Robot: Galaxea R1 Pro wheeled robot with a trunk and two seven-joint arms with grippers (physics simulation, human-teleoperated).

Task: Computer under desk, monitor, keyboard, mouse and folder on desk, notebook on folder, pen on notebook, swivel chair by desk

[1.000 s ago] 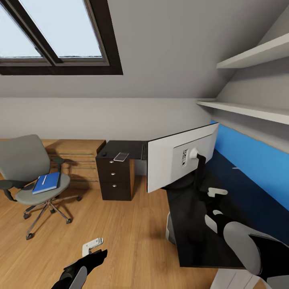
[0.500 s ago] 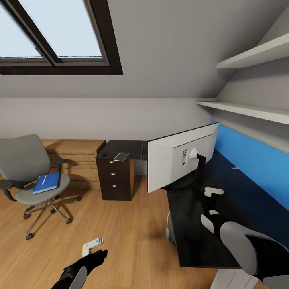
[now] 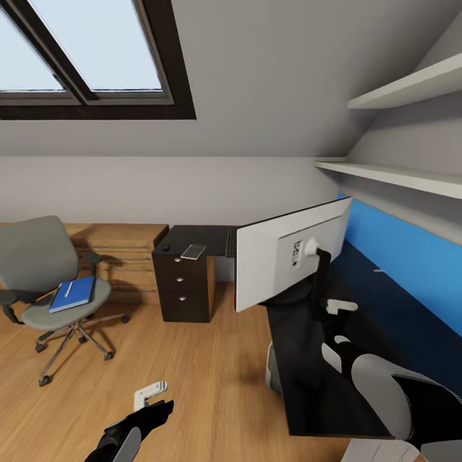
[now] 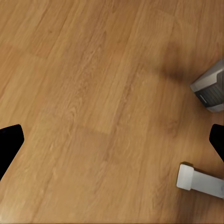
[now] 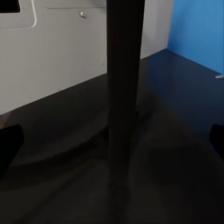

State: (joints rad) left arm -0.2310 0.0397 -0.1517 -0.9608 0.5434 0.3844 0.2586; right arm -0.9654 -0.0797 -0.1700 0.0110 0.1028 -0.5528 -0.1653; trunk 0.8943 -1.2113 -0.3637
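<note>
An attic bedroom with a dark-framed skylight (image 3: 96, 58) and light wood floor (image 3: 192, 359), seen from the robot's head. The L-shaped counter (image 3: 308, 385) runs along the blue right wall, its glossy black top carrying the monitor (image 3: 276, 263), white back toward the camera, on its black stand (image 3: 319, 276). The counter's drawer unit (image 3: 183, 289) stands at the far end, with the small grey notebook (image 3: 193, 250) lying on the top above it and the small black mouse (image 3: 165, 246) just left of it. At left, well apart from the counter, the swivel chair (image 3: 38, 256) holds the blue folder (image 3: 72, 293) on its seat, the white pen (image 3: 68, 289) resting on the folder. The right gripper (image 3: 339, 307) hangs over the counter near the stand's foot, fingers (image 5: 9, 140) apart. The left gripper (image 3: 149, 393) hovers high above the floor, fingers (image 4: 9, 140) apart, near a white counter leg (image 4: 200, 182).
</note>
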